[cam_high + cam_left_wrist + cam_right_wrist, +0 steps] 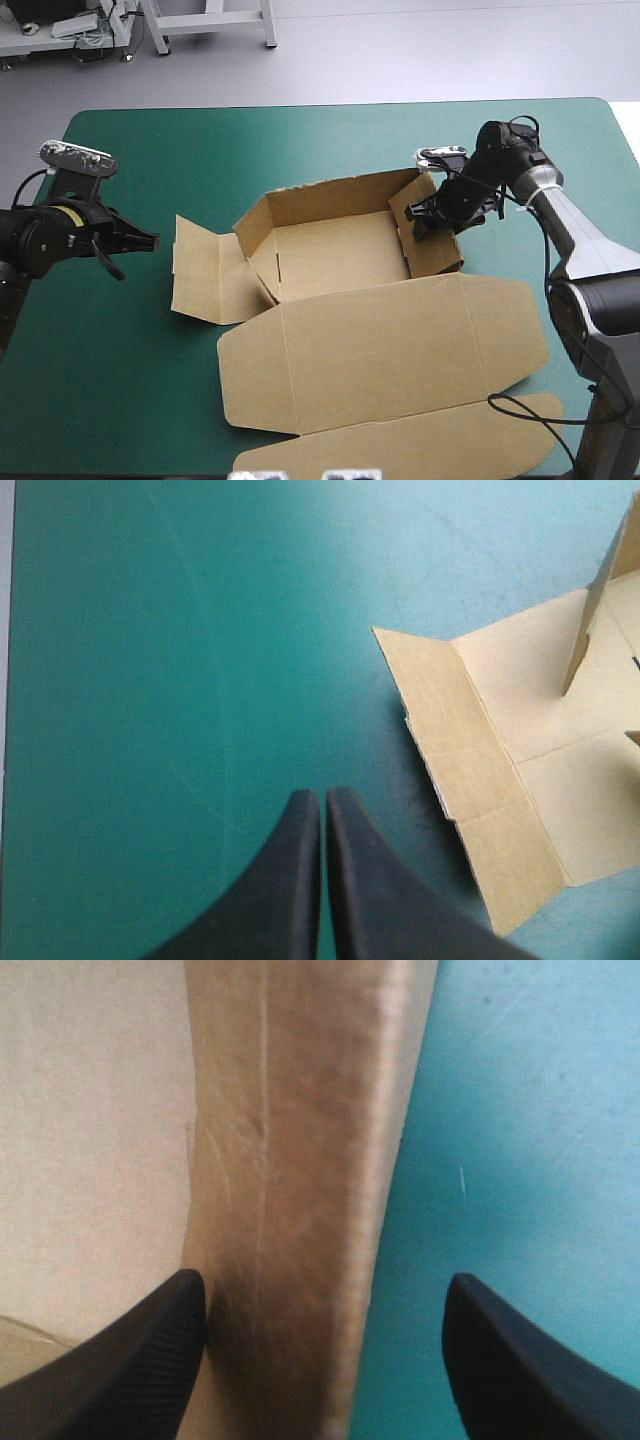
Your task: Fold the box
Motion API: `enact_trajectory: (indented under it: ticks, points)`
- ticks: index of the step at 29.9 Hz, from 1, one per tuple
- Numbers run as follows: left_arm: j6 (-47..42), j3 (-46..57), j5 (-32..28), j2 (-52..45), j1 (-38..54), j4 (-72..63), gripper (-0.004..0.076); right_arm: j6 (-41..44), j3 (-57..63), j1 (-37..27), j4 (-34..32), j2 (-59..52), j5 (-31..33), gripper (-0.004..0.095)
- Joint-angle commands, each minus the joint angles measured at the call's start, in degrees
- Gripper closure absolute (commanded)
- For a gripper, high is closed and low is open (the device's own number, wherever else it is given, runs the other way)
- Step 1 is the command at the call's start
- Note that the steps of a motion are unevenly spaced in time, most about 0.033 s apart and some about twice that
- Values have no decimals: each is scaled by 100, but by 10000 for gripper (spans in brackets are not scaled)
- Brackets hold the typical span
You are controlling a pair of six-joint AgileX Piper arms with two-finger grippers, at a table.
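Brown board makes up the box (340,250), which we find at the middle of the teal-green cover (120,380), half formed: the far wall and both side walls stand raised round the floor, while the wide lid lies flat toward the near edge of the table. One side flap juts out above the cover off the box's left wall.

At the right wall we see the right gripper (432,215), its black fingers spread wide and set astride that wall. In its own wrist view the box (290,1190) runs up between the spread fingers of the right gripper (325,1290), one over the inside, the other over bare cover; whether either finger touches the board we cannot quite tell.

Further out, the left gripper (140,242) hangs over bare cover near the side flap, not touching it. Its wrist view shows the left gripper (323,795) with fingers pressed together, holding nothing, the box (520,780) lying ahead and to one side.
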Motion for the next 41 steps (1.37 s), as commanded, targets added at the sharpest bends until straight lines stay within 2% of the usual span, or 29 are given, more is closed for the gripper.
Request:
enact_trajectory:
  ticks: [1,3,5,11,12,19,34,41]
  points:
    - [-48,-145,-275,-127,-6,34,717,-10,-168,-6,172,-201,97,283]
    - [-48,-145,-275,-127,-6,34,717,-10,-168,-6,197,-176,97,336]
    - [-48,-145,-275,-127,-6,34,717,-10,-168,-6,198,-166,97,431]
    - [-48,-145,-275,-127,-6,34,717,-222,-168,-6,198,-166,97,882]
    - [-48,-145,-275,-127,-6,34,717,-222,-168,-6,206,-166,97,926]
    - [-48,-145,-240,-127,-6,34,717,-236,-288,-16,290,-440,97,926]
    - [-108,-145,-355,-127,-6,246,717,-325,-646,-75,211,-2309,97,926]
    - [-538,-145,-317,-127,-6,946,717,-288,-646,-165,-270,-2985,97,926]
